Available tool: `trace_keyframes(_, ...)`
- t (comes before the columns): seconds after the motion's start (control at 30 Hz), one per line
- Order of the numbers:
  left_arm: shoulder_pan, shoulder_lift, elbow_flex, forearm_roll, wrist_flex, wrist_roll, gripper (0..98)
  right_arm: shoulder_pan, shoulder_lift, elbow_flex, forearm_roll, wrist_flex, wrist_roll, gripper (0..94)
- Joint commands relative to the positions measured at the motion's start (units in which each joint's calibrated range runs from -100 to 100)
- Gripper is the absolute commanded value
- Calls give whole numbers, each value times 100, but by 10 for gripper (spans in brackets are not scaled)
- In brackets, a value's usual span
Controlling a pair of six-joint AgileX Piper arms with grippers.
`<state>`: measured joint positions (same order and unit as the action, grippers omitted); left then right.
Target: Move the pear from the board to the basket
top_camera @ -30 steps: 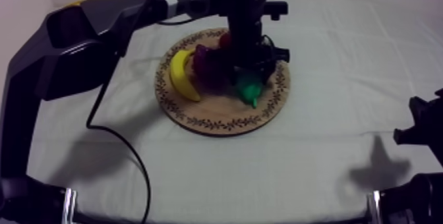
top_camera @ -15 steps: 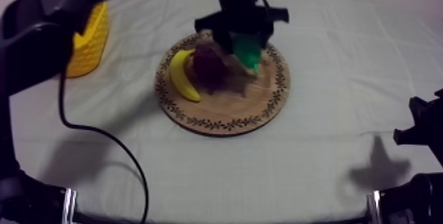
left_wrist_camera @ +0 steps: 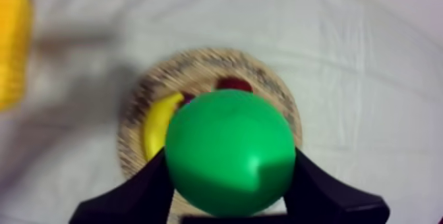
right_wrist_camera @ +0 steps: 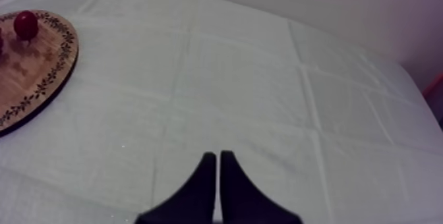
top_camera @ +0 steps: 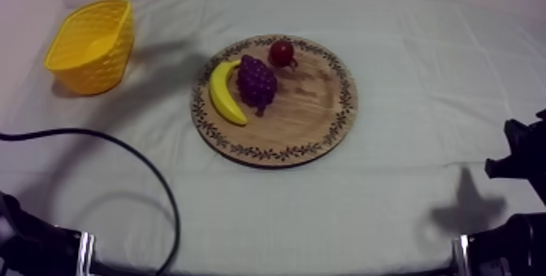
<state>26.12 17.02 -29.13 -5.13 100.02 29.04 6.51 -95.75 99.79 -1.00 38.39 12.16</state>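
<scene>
Pear (left_wrist_camera: 229, 153) sits clamped in the left jaws, high above the wooden board (top_camera: 309, 125) that bears banana (top_camera: 223, 92), grapes (top_camera: 257, 83) and small red fruit (top_camera: 282, 52). Apart from the board stands the yellow basket (top_camera: 89, 44). Beside the board the right jaws lie together, empty.

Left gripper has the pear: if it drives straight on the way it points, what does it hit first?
Likely the wooden board, near the grapes hidden behind the pear; depth is unclear.

A banana (top_camera: 225, 94) lies curved at the nine o'clock side of a bunch of grapes (top_camera: 257, 83) — just beside it. A small red fruit (top_camera: 281, 52) sits at the grapes' one o'clock, slightly apart — creased grey-white cloth (top_camera: 422, 76) beyond.
</scene>
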Motion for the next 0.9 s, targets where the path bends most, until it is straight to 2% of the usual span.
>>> trace_keyframes(0.0, -236, -435, 123, -130, -19, -55, 418, 0, -1, -1, 0, 0, 7, 3)
trace_keyframes(0.2, -806, -772, 345, -460, -18, -291, 412, 0, -1, -1, 0, 0, 7, 3)
trace_keyframes(0.43, -1473, -667, 580, -737, -26, -430, 408, 0, -1, -1, 0, 0, 7, 3)
trace_keyframes(0.73, -2022, -138, 778, -1062, -27, -386, 410, 0, -1, -1, 0, 0, 7, 3)
trace_keyframes(0.87, -2112, 105, 926, -1146, -43, -261, 468, 0, -1, -1, 0, 0, 7, 3)
